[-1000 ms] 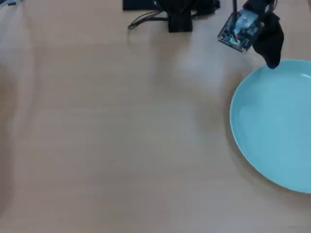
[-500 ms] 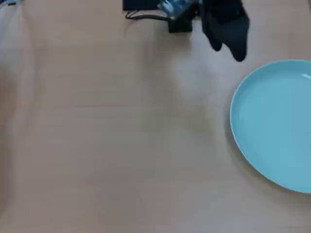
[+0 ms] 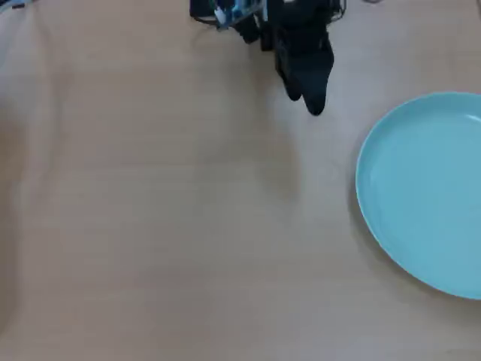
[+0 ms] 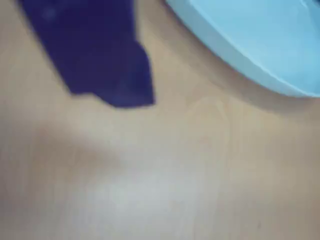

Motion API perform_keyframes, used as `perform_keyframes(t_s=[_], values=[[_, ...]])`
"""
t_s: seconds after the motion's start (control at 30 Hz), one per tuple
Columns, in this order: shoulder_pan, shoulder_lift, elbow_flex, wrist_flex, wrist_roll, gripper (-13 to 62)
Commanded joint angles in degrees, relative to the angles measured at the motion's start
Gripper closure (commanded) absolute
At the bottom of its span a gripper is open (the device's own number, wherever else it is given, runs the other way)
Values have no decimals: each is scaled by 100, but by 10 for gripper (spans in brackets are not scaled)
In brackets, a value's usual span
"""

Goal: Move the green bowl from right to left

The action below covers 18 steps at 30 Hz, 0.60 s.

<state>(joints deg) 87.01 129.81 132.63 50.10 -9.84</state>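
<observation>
The green bowl (image 3: 425,192) is a wide, shallow, pale teal dish lying flat on the table at the right edge of the overhead view, partly cut off by the frame. Its rim also shows at the top right of the wrist view (image 4: 240,45). My black gripper (image 3: 306,101) hangs at the top centre of the overhead view, up and to the left of the bowl and clear of it. Its jaws appear pressed together with no gap and hold nothing. In the wrist view it is one dark shape (image 4: 120,97) at the upper left, apart from the bowl's rim.
The light wooden tabletop (image 3: 165,218) fills the left and middle of the overhead view. The arm's base with cables (image 3: 225,13) sits at the top edge.
</observation>
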Motion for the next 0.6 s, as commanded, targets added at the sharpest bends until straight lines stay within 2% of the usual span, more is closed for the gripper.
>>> perform_keyframes(t_s=[0.0,0.57], values=[[53,281,-18,-580,0,27],[352,624,2865,-3006,149,27]])
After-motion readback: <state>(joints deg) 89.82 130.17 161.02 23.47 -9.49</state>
